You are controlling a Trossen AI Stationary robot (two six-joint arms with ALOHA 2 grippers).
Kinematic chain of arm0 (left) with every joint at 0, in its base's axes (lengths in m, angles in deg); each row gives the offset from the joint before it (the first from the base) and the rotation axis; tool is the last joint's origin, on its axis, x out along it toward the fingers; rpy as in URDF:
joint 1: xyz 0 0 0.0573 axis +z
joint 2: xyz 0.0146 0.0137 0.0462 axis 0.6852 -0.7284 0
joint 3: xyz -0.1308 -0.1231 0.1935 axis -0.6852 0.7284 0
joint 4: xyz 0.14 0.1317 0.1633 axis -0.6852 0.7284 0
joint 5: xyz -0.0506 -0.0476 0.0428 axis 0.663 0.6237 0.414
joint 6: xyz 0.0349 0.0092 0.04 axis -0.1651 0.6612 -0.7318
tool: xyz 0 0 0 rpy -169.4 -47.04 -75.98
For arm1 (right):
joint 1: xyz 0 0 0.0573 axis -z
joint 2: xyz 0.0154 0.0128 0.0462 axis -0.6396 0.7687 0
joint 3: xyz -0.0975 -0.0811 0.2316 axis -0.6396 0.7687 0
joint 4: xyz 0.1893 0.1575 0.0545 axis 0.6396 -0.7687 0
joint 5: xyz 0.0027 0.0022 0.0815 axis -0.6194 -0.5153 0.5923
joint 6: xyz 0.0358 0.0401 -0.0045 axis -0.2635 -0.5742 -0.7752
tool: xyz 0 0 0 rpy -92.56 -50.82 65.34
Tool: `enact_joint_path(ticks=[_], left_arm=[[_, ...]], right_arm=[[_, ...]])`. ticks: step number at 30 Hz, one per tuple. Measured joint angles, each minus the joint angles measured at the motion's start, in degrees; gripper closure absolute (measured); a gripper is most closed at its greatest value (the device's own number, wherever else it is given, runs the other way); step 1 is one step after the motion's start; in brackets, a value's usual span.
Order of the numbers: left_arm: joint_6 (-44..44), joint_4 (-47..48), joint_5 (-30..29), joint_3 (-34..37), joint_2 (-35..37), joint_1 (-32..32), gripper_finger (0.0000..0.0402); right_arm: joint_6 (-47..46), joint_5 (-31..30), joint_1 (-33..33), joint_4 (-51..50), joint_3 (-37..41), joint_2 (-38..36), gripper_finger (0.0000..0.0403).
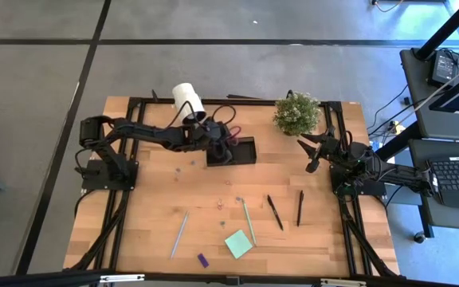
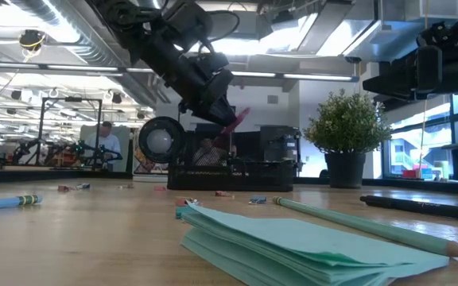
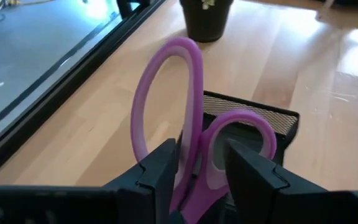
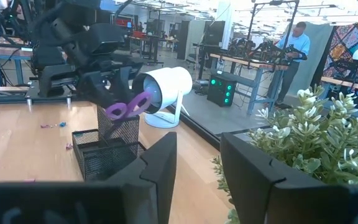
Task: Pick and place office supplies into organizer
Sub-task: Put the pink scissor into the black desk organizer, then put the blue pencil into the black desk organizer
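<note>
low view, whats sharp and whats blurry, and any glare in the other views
Low view: the sticky pad up close is soft, the plant sharper, ceiling lights blown out. Left wrist view: glare on the floor, scissors fairly clear. High view: even light.

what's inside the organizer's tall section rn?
The purple-handled scissors stand in the organizer's tall section, handles up, with the left pincer around them. The blades are hidden by the mesh wall; nothing else visible inside.
</note>
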Motion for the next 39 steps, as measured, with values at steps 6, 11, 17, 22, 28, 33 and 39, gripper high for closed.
enact_joint_path(ticks=[6,11,17,22,28,33,39], left_arm=[[-0.76,0.82,-2.33,0.0,0.2,-0.83,0.0271],[-1.25,1.97,-2.71,-0.02,0.45,-0.81,0.027],[-0.86,5.78,-3.29,-0.01,3.85,-0.72,0.027],[-0.66,10.64,-2.66,-0.02,7.45,-0.68,0.027],[4.08,18.52,-0.83,-0.02,12.23,-0.84,0.027],[8.09,20.93,9.0,-0.02,15.44,-3.27,0.027],[14.35,22.78,20.34,-0.04,16.2,-10.98,0.0273]], right_arm=[[0.0,0.02,0.0,0.0,0.0,-0.02,0.0274],[0.01,0.01,0.02,0.0,0.0,-0.01,0.0274],[0.01,0.0,0.02,0.0,0.0,-0.01,0.0274],[0.2,0.02,0.0,0.02,0.0,0.0,0.0274],[0.18,0.0,0.0,0.0,0.0,-0.02,0.0274],[0.15,0.02,0.0,0.0,0.0,0.0,0.0274],[0.39,0.0,0.0,0.0,0.0,0.0,0.0274]])
